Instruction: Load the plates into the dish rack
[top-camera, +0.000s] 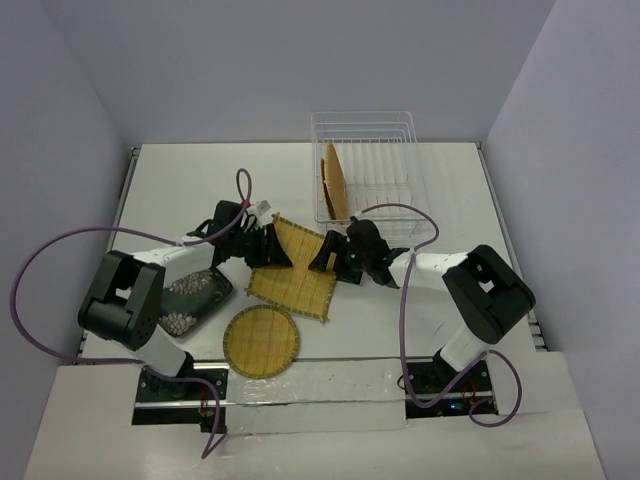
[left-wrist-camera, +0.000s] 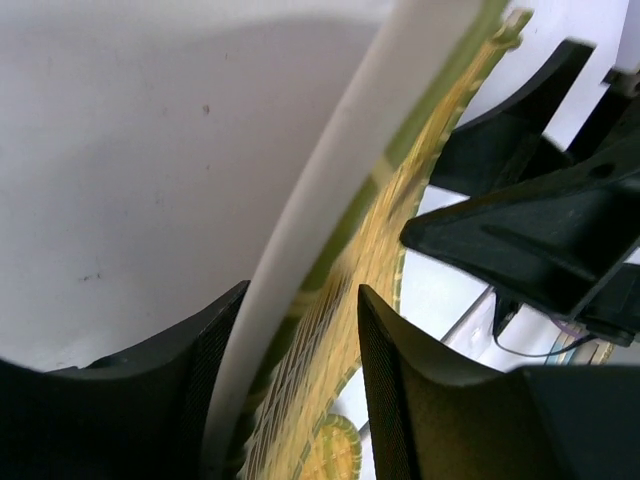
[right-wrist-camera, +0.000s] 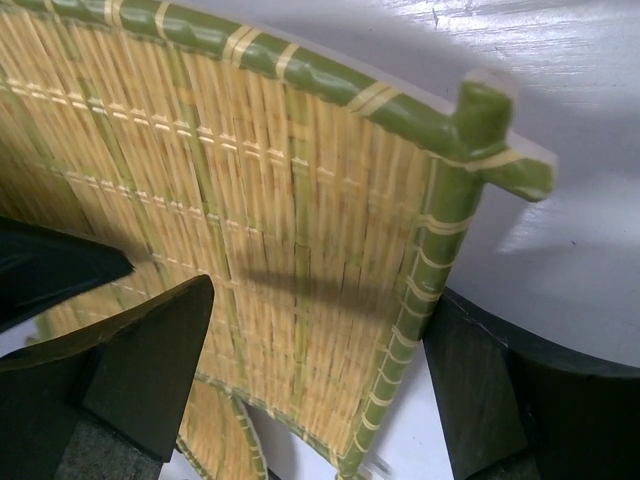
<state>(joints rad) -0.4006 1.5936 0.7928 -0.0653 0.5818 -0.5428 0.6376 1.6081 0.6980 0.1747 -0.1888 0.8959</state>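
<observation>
Yellow square plate (top-camera: 298, 240) tipped on edge, near-left of dish rack (top-camera: 400, 125), likely for upright slotting beside orange plate (top-camera: 335, 180) already in rack. Left gripper (left-wrist-camera: 300, 300) astride rim, clamp cannot tell; right gripper (right-wrist-camera: 320, 305) wide open round corner, probably steadying

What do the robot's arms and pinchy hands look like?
Both arms, the left arm and the right arm, have white tubes joined by chunky black boxes. A thin purple cable loops off each. The left gripper and the right gripper are black, each with two wedge-shaped fingers with rough inner pads.
</observation>
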